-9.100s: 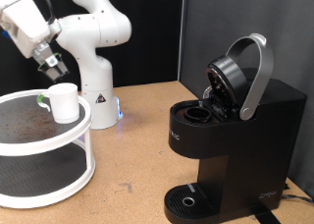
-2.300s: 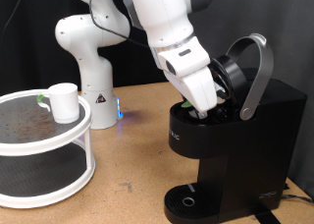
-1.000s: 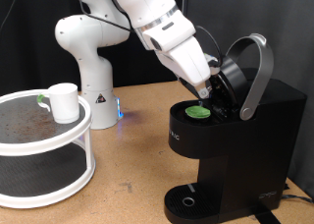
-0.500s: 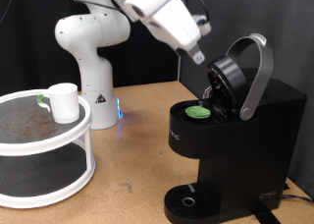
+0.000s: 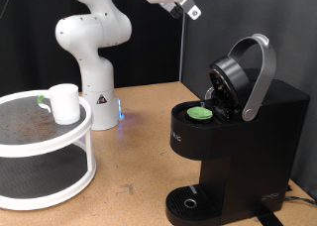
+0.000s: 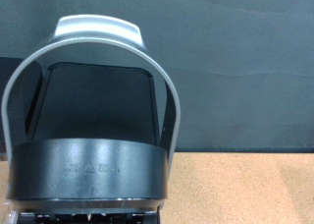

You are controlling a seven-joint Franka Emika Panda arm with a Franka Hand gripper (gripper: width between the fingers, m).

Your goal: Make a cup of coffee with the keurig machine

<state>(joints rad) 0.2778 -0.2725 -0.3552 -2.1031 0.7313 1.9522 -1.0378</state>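
The keurig machine (image 5: 253,137) stands at the exterior view's right with its lid (image 5: 236,79) and grey handle raised. A green-topped pod (image 5: 201,113) sits in its open chamber. The drip tray (image 5: 188,200) below holds nothing. The white cup (image 5: 64,102) stands on the top tier of a round white rack at the exterior view's left. My gripper (image 5: 187,9) is high at the exterior view's top, above and apart from the machine, with nothing seen in it. The wrist view shows the open lid and handle (image 6: 93,136) but no fingers.
The white two-tier rack (image 5: 74,147) fills the exterior view's lower left. The arm's white base (image 5: 96,77) stands behind it on the wooden table (image 5: 139,137). A black backdrop lies behind the machine.
The gripper has lifted away from the machine's chamber to the exterior view's top, leaving the green pod in the chamber. The cup and the raised lid have not moved.
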